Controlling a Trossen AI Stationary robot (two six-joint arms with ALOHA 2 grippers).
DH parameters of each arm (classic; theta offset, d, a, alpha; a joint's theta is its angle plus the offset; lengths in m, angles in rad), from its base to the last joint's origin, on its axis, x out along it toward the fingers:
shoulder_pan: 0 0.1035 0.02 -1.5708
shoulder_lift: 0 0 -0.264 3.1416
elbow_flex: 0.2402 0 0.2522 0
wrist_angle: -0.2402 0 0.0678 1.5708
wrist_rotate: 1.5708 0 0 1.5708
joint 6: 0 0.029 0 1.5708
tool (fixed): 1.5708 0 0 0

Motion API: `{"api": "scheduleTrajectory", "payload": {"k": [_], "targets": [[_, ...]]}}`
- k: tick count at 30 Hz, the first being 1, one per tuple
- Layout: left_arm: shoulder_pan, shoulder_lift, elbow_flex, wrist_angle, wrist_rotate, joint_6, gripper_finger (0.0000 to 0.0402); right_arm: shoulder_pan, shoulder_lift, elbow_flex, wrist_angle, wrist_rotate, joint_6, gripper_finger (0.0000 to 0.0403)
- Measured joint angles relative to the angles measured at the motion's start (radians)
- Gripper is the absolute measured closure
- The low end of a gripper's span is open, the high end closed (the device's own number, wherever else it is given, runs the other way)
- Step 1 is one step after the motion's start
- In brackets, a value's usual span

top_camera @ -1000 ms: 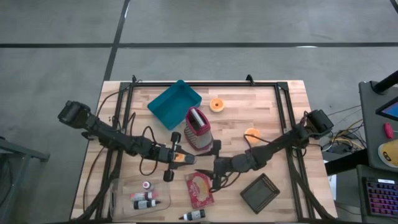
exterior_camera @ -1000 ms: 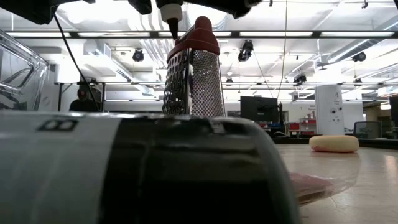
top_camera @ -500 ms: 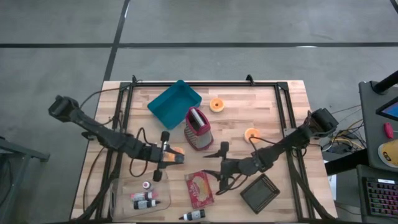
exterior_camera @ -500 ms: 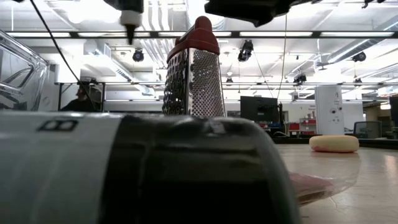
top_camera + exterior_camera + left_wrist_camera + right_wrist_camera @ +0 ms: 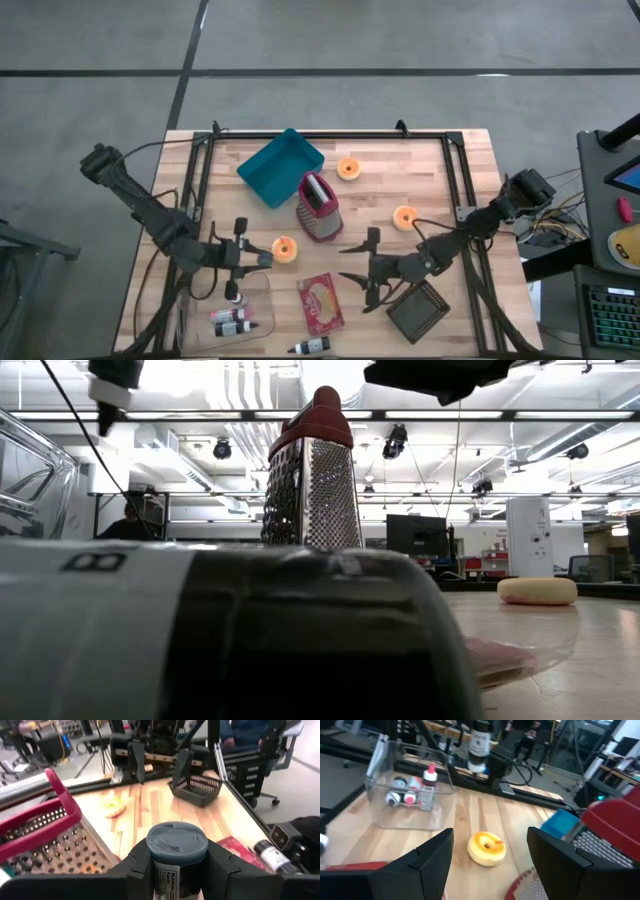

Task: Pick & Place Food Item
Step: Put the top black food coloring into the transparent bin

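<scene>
My left gripper [image 5: 260, 258] is shut on a dark bottle with a grey base [image 5: 176, 842], above the table's near left part. The right wrist view also shows that bottle [image 5: 480, 742] off the table. Just right of the gripper, a yellow doughnut [image 5: 284, 249] lies flat on the wood. Two more doughnuts [image 5: 348, 168] [image 5: 404, 215] lie farther back and to the right. My right gripper [image 5: 352, 265] hangs open right of the first doughnut, its fingers pointing at it, nothing between them. My left gripper pinches the bottle's labelled body near the upturned base between its two fingers [image 5: 135, 865]. The fingers come in roughly level from the table's left. The bottle hangs upside down in the hold, lifted clear of the table.
A red-topped grater [image 5: 318, 208] stands mid-table, with a blue bin [image 5: 281, 165] behind it. A clear box of small bottles [image 5: 228, 315] sits near left, with a red packet [image 5: 320, 303], a lying bottle [image 5: 312, 346] and a black basket [image 5: 418, 310] along the near edge.
My left gripper has drawn back toward the table's left edge, tipping closer to level, still shut. The doughnut that lay under it now shows whole. My right gripper has backed a little toward the table's right edge.
</scene>
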Motion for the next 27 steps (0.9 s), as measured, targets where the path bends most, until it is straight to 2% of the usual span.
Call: {"api": "scheduleTrajectory", "payload": {"k": [7,12,17,24,27], "targets": [[-0.067,0.007,0.066,-0.191,-0.044,-0.130,0.0295,0.031,-0.009,-0.016,-0.017,0.018,0.021,0.0154],[-0.104,0.007,0.087,-0.332,-0.044,-0.251,0.0295,0.056,-0.021,-0.053,-0.018,0.096,0.033,0.0154],[-0.144,0.007,0.118,-0.471,-0.044,-0.390,0.0295,0.071,-0.062,-0.091,-0.015,0.116,0.080,0.0154],[-0.204,0.007,0.154,-0.623,-0.036,-0.559,0.0295,0.105,-0.129,-0.133,-0.017,0.167,0.097,0.0154],[-0.224,0.007,0.154,-0.646,0.008,-0.626,0.0295,0.118,-0.143,-0.138,-0.017,0.170,0.098,0.0154]]}}
